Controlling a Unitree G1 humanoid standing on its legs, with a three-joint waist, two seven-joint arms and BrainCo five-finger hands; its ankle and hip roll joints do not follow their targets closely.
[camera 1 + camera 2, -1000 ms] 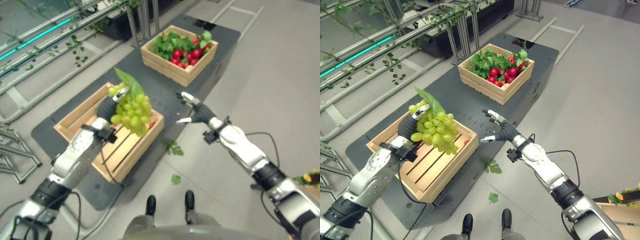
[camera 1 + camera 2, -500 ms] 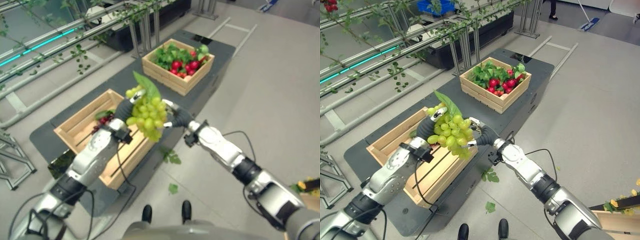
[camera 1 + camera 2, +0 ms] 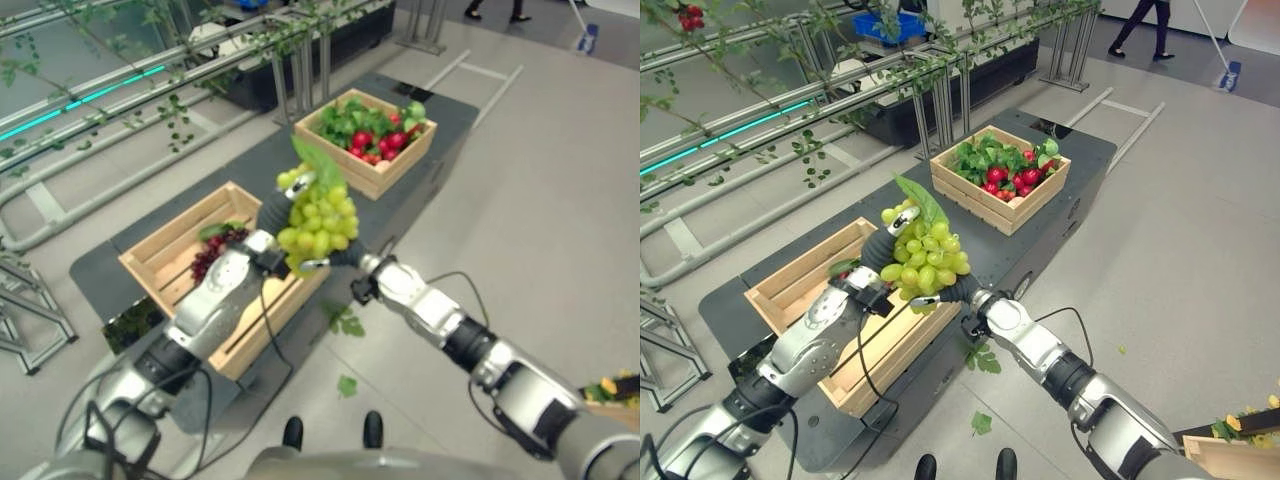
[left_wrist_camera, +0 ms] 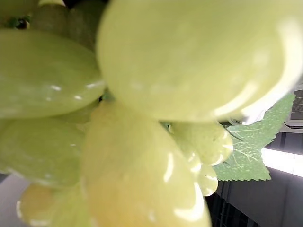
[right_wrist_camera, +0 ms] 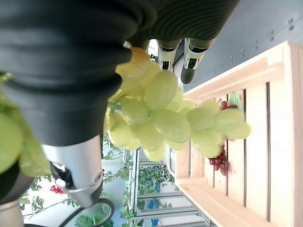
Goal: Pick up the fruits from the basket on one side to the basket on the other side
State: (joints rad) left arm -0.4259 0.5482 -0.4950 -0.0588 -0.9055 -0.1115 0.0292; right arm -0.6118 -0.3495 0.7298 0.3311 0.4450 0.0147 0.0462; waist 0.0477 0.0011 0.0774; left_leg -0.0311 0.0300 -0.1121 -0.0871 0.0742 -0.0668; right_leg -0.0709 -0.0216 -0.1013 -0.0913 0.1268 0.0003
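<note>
A bunch of green grapes (image 3: pixel 925 260) with a leaf on top hangs over the right end of the near wooden crate (image 3: pixel 790 285). My left hand (image 3: pixel 880 250) is shut on the bunch near its top, and the grapes (image 4: pixel 142 94) sit right against its wrist camera. My right hand (image 3: pixel 945 290) is just under the bunch, open, with straight fingers (image 5: pixel 163 52) beside the grapes (image 5: pixel 161 113). A dark grape bunch (image 3: pixel 215 250) lies in the near crate. The far crate (image 3: pixel 1000 175) holds red fruit and green leaves.
Both crates stand on a dark platform (image 3: pixel 1040 240) with a step down to the floor on its right. Metal rails with vines (image 3: pixel 760 130) run along the left. Loose leaves (image 3: pixel 980 358) lie on the floor. A person (image 3: pixel 1145 20) walks far behind.
My left hand has carried the green grapes to the right, off the middle of the near crate. My right hand has come in from the right to just under the bunch.
</note>
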